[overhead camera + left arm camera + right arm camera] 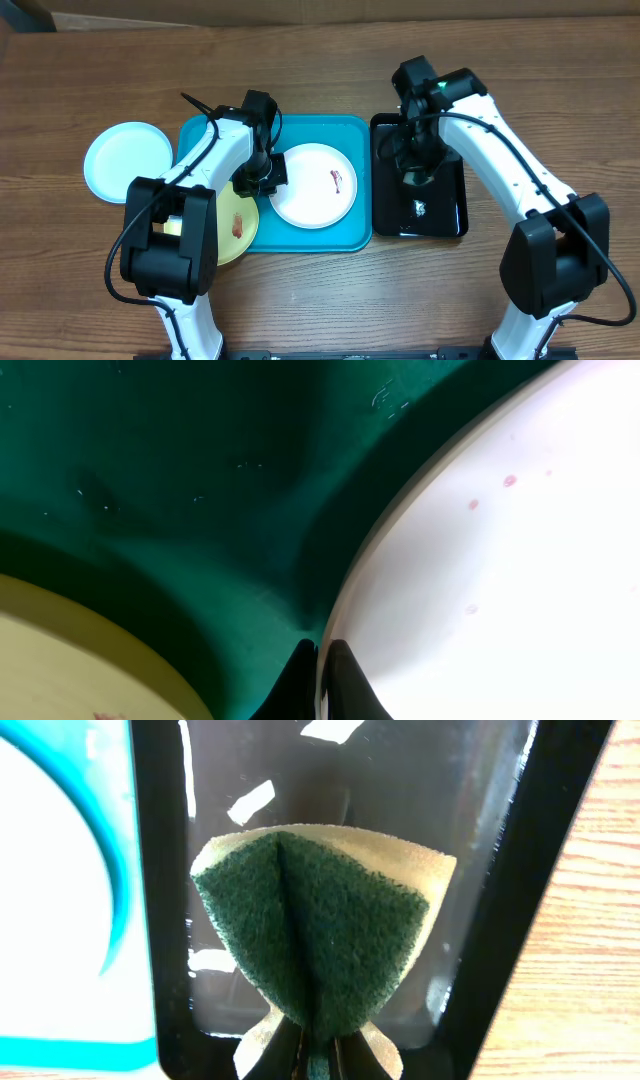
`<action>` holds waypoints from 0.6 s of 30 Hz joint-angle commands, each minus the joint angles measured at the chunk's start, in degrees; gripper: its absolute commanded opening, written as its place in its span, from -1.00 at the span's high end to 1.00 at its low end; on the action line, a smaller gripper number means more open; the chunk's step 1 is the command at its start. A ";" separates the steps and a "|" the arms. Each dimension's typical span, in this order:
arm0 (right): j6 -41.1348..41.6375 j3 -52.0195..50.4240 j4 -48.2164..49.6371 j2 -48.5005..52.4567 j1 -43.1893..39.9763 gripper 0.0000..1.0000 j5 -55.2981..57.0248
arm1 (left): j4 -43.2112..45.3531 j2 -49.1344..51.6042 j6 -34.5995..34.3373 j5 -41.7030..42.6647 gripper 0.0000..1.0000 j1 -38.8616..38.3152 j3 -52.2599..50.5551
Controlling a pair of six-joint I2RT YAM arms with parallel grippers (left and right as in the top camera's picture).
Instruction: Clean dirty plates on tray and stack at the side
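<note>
The left claw (pixel 258 180) is shut on the left rim of the white plate (pixel 312 190). In the left wrist view its two dark tips (pixel 300 665) sit on either side of that pale edge, with the turquoise tray (pixel 200 480) floor just beyond. The white plate lies flat in the right half of the turquoise tray (pixel 300 130), so from the left claw it stretches away toward the tray's right edge. Being round, it has no long axis of its own. Its reddish smear (pixel 337 180) is a short streak right of the plate's middle, on the side away from the pinched rim and nearer the right arm. The right claw (pixel 415 170) hangs over the black tray (pixel 445 215), which sits just beside the turquoise tray's right edge, and it is clamped on a green sponge (pixel 320 930) that folds up into a fan between its fingers. The sponge is apart from the white plate, with the two trays' adjoining rims between them. I judge the coming move to be lowering the sponge into the water in the black tray while the left claw steadies the plate. The yellow-green plate (pixel 238 232) overhangs the turquoise tray's front-left corner under the left arm. The light blue plate (pixel 125 160) rests on the table (pixel 400 300) off the tray's left edge.
</note>
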 commanded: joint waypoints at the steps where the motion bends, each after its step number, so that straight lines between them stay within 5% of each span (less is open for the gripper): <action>1: 0.00 0.98 0.46 -1.49 1.03 0.93 1.16 | -0.61 -0.76 -2.29 -0.85 0.92 0.61 0.96; 18: -1.70 -0.55 -0.46 -0.15 1.29 0.93 2.05 | -0.28 -0.76 -4.63 -0.92 0.91 0.70 0.96</action>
